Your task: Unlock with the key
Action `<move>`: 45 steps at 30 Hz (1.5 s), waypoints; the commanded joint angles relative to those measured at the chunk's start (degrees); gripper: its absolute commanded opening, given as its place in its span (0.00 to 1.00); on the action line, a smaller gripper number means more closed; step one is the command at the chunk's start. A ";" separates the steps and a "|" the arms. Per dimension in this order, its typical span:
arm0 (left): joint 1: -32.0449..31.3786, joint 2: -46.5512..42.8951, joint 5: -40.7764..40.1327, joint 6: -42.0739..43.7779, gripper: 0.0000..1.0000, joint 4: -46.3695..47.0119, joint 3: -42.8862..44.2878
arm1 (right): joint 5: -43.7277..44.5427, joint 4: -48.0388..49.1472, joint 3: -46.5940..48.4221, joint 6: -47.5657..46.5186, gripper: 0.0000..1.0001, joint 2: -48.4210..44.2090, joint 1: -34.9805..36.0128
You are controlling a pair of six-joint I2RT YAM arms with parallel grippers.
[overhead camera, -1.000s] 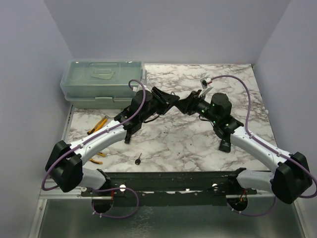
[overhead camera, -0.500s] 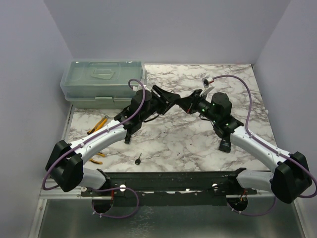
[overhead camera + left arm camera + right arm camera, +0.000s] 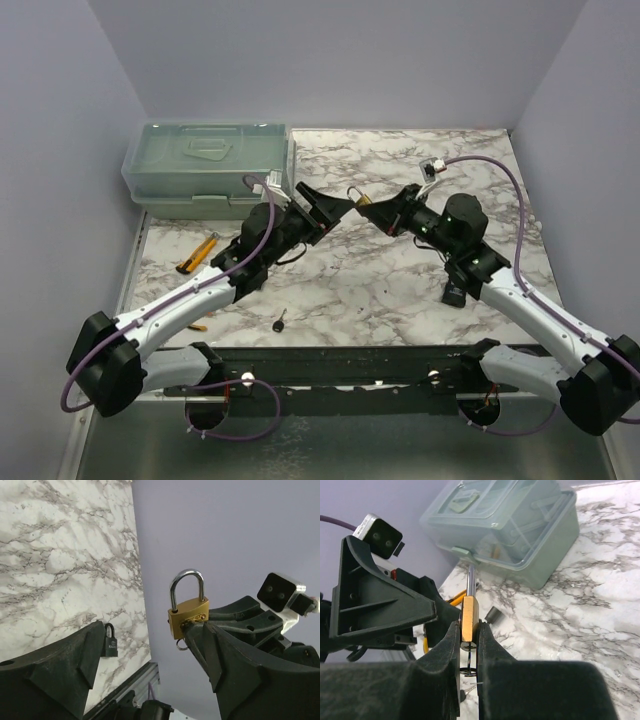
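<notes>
Claws aren't on the key [image 3: 281, 321] yet. It's in the underside of the brass padlock, its ring hanging below. The left claw [image 3: 326, 197] is spread wide with nothing in it. The right claw [image 3: 468, 635] is clamped on the brass padlock [image 3: 188, 611] and holds it up off the counter, shackle up and closed, just beside the left fingertips. So I'd call this the setup stage: lock is presented, key already in it. Next move looks like the left arm's job: stay up by the right claw and take hold of the padlock. Fiddly, since the key is small and sits in the raised padlock. The right fingers also cover much of the lock body, and a small wire ring [image 3: 182, 644] dangles right under it where I'd guess the keyway is. A black padlock [image 3: 110, 642] sits on the counter by the right arm, and pliers [image 3: 197, 252] lie off to the left. At the far left corner is a clear box [image 3: 205, 165], out of the way.
</notes>
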 commanded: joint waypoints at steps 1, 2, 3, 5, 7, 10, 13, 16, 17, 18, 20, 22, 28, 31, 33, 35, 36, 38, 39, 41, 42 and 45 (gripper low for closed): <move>-0.04 -6.29 0.70 7.35 0.83 9.45 -4.89 | -8.38 -2.58 0.50 -0.42 0.00 -2.60 -0.08; -0.02 -7.20 1.47 8.07 0.82 11.13 -5.70 | -9.75 -2.93 0.61 -0.37 0.00 -2.85 -0.08; 0.00 -7.98 2.86 8.57 0.81 12.50 -6.17 | -10.91 -3.43 0.73 -0.36 0.00 -3.00 -0.08; -0.04 -8.98 4.90 9.33 0.78 14.15 -6.72 | -13.06 -3.76 0.75 -0.21 0.00 -3.38 -0.08; 0.01 -9.35 6.27 9.68 0.76 14.82 -6.71 | -14.20 -3.71 0.54 0.25 0.00 -3.91 -0.16; 0.00 -8.79 7.67 9.26 0.72 15.09 -6.26 | -15.69 -2.92 0.17 0.87 0.00 -4.32 -0.09; -0.05 -7.62 7.68 8.15 0.65 15.09 -6.02 | -17.05 -2.26 0.23 1.09 0.00 -4.24 -0.15; 0.01 -6.25 7.79 7.40 0.63 15.06 -5.74 | -17.79 -2.09 0.44 1.01 0.00 -4.44 -0.09; 0.00 -6.05 7.84 7.41 0.63 15.07 -5.65 | -17.78 -2.13 0.48 0.96 0.00 -4.62 -0.09; -0.05 -5.87 7.70 7.41 0.63 15.01 -5.58 | -17.94 -2.31 0.61 0.89 0.00 -4.73 -0.08; 0.01 -5.67 7.27 7.31 0.63 15.00 -5.52 | -18.28 -2.64 0.96 0.63 0.00 -4.91 -0.08; -0.04 -5.47 7.39 7.37 0.63 15.00 -5.27 | -18.03 -2.83 1.06 0.52 0.00 -5.38 -0.08; -0.01 -5.12 7.69 7.85 0.65 15.01 -5.03 | -17.74 -2.76 0.54 0.64 0.00 -6.19 -0.15; -0.02 -4.28 7.99 7.50 0.62 15.09 -4.48 | -19.81 -1.73 0.15 1.29 0.00 -4.97 -0.09; -0.02 -3.51 8.34 7.10 0.59 15.09 -3.90 | -20.67 -0.29 -0.46 2.44 0.00 -4.64 -0.08; -0.02 -2.58 8.72 6.85 0.55 15.09 -3.08 | -20.85 0.80 -1.12 3.04 0.00 -4.48 -0.09; -0.02 -2.09 9.01 6.80 0.53 15.09 -2.69 | -20.85 1.01 -1.31 3.13 0.00 -4.42 -0.09; -0.03 -1.23 9.24 6.59 0.48 15.09 -1.91 | -21.21 1.63 -1.64 3.43 0.00 -4.09 -0.13; -0.06 -0.82 9.33 6.53 0.46 15.16 -1.58 | -21.47 1.90 -1.80 3.56 0.00 -4.01 -0.10; -0.02 -0.18 9.46 6.45 0.45 15.26 -0.97 | -21.78 2.33 -2.07 3.80 0.00 -3.70 -0.08; -0.02 0.09 9.44 6.32 0.44 15.31 -0.72 | -21.94 2.57 -2.27 3.89 0.00 -3.59 -0.09; 0.01 0.62 9.22 6.18 0.43 15.49 -0.17 | -22.56 4.04 -3.33 4.81 0.00 -3.21 -0.11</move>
